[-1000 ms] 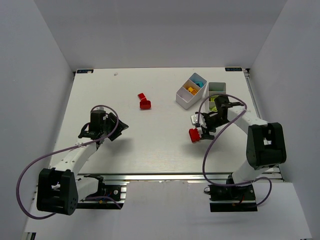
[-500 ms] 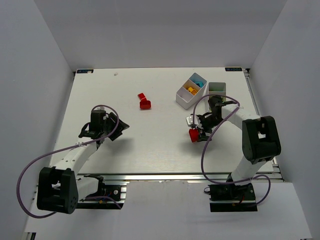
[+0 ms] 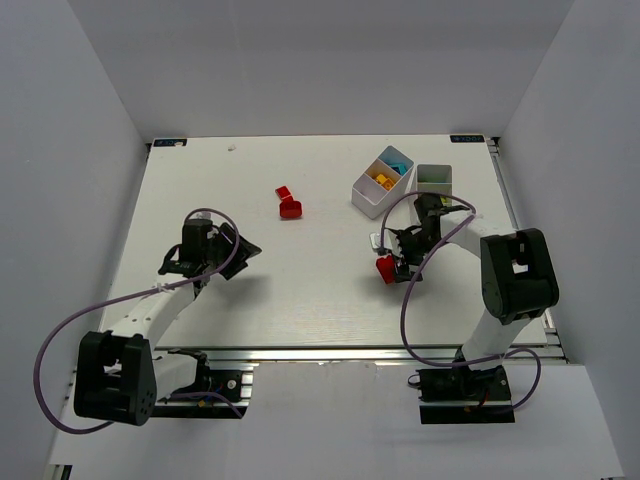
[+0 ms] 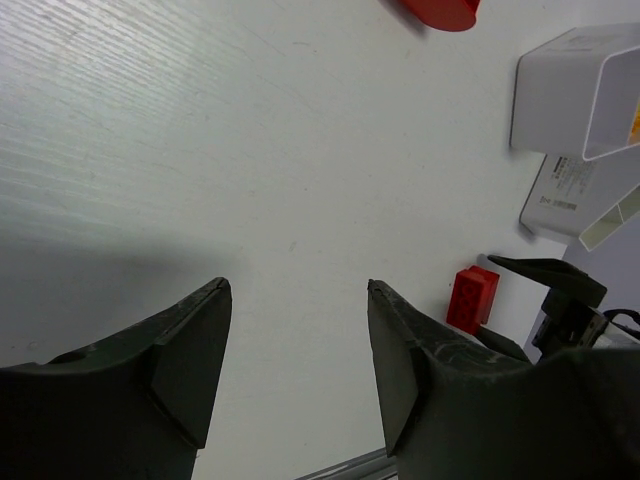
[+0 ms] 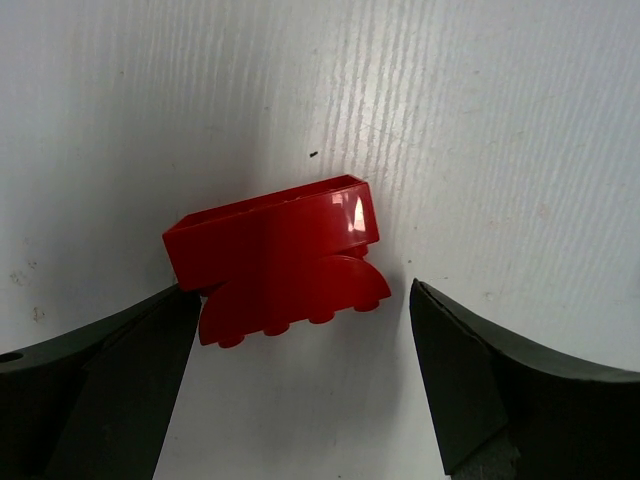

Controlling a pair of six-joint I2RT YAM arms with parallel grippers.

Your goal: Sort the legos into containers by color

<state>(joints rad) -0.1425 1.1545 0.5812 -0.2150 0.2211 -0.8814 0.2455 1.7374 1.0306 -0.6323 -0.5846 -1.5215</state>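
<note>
A red lego [image 5: 275, 258] lies on the white table, right in front of my open right gripper [image 5: 300, 320]; its left finger touches or nearly touches the brick, the right finger stands apart. In the top view this red lego [image 3: 385, 268] sits just left of my right gripper [image 3: 398, 262]. Two more red legos [image 3: 288, 203] lie at the table's middle back. A white divided tray [image 3: 381, 184] holds yellow, orange and cyan bricks; a second tray [image 3: 433, 180] stands beside it. My left gripper [image 3: 240, 252] is open and empty over bare table, also in its wrist view [image 4: 298, 300].
The left wrist view shows the red lego [image 4: 471, 298] by the right arm's fingers and the white tray [image 4: 575, 105] at the upper right. Grey walls enclose the table on three sides. A metal rail [image 3: 330, 352] runs along the near edge.
My right gripper has moved slightly down, closing in on the red lego, which sits between its fingers now. The left arm has not moved.
</note>
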